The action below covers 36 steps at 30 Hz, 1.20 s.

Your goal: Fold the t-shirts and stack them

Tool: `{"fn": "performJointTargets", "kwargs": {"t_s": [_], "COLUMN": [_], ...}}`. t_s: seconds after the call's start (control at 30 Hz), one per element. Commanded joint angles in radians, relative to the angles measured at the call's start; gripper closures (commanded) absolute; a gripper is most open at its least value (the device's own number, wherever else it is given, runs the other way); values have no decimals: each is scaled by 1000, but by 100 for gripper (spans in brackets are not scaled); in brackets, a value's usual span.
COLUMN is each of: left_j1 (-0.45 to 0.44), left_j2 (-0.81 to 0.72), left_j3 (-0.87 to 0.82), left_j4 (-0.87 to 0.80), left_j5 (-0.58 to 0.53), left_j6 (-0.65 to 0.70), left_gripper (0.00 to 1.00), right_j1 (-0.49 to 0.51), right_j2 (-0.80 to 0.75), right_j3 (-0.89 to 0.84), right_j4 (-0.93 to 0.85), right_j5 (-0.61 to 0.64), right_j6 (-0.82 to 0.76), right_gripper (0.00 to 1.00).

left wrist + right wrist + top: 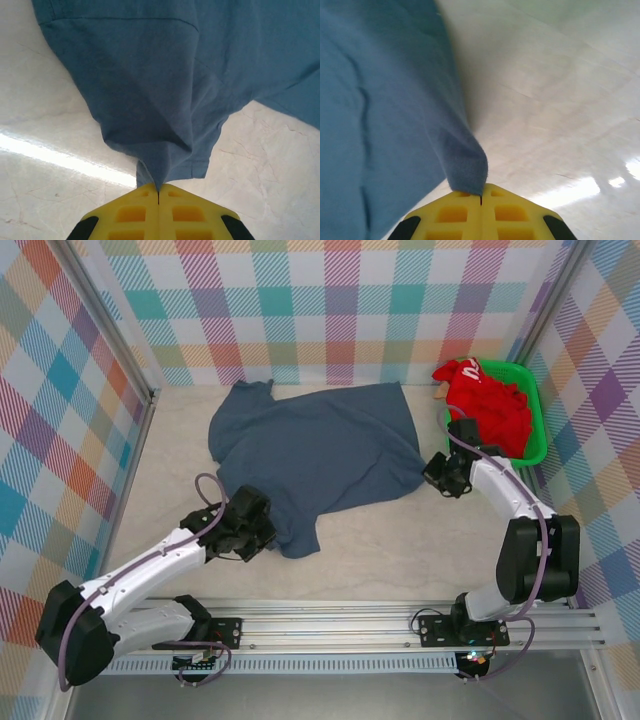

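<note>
Lying spread and rumpled on the table (400,550), the slate-blue t-shirt (320,455) sits just beside the green basket (536,445), on the basket's left-arm side. The red t-shirt (487,400) is heaped inside the basket, not yet folded. L gripper (159,192), well apart from the basket at the blue shirt's near edge, has its yellow jaws pressed together on a pinch of blue cloth. R gripper (481,196), close to the basket's near corner, is likewise clamped on a small tip of the shirt's edge. Risks, as I judge them: R pinch looks thin, just a corner, so a quick pull w/ cloth dragging on the table could slip it out & drop that side. If the arms lift unevenly, the fabric bunches & the fold goes crooked. R arm works tight vs the basket, so a wide swing could knock it or snag the red tee.
</note>
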State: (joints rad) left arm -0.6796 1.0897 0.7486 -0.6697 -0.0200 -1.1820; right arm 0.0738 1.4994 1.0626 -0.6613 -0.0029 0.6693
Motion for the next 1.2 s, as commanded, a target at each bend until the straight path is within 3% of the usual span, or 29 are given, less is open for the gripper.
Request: {"fn": "performJointTargets", "kwargs": {"t_s": [0.0, 0.27, 0.47, 0.63, 0.97, 1.17], "left_j1": [-9, -9, -9, -9, -15, -29], "left_j2": [20, -50, -65, 10, 275, 329], "left_j3": [83, 147, 127, 100, 84, 87], "left_j4": [-159, -436, -489, -503, -165, -123], "left_j5": [-67, -242, -275, -191, 116, 157], "left_j6": [-4, -123, -165, -136, 59, 114], "left_gripper": [100, 100, 100, 100, 100, 100], "right_j1": [7, 24, 66, 66, 11, 4], "right_j2": [-22, -54, -41, -25, 5, 31], "right_j3": [-22, -50, -94, -117, -44, -47], "right_j4": [-78, -162, -172, -184, -239, -229], "right_j5": [76, 123, 97, 124, 270, 276], "right_j6": [-24, -31, -26, -20, -73, -83], "right_gripper": [100, 100, 100, 100, 100, 100]}}
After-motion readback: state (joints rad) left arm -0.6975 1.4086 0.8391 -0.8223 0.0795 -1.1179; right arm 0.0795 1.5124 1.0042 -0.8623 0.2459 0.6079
